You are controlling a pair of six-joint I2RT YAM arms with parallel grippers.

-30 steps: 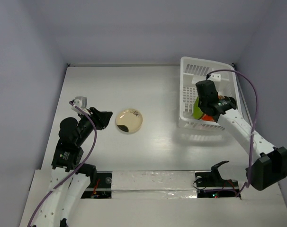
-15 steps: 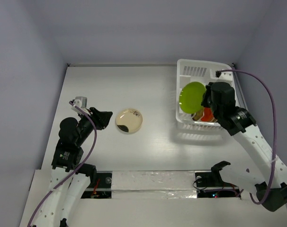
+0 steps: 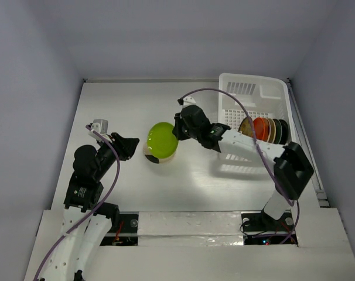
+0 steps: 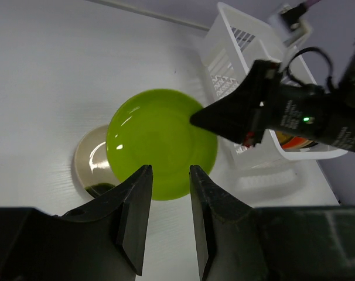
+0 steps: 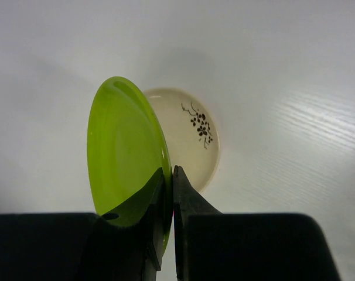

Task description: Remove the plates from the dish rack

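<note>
My right gripper is shut on the rim of a lime green plate and holds it tilted just above a cream plate lying flat on the table. In the right wrist view the fingers pinch the green plate edge-on, with the flower-patterned cream plate behind it. Several plates, among them orange-red and black, stand on edge in the white dish rack. My left gripper is open and empty, left of both plates; its view shows the green plate ahead.
The rack stands at the back right against the right wall. The right arm stretches left across the rack's near-left corner. Grey walls close in the table on three sides. The rack also shows in the left wrist view.
My right gripper lifted the green plate out of the rack and carried it left, to above the cream plate. The left arm has not moved.
</note>
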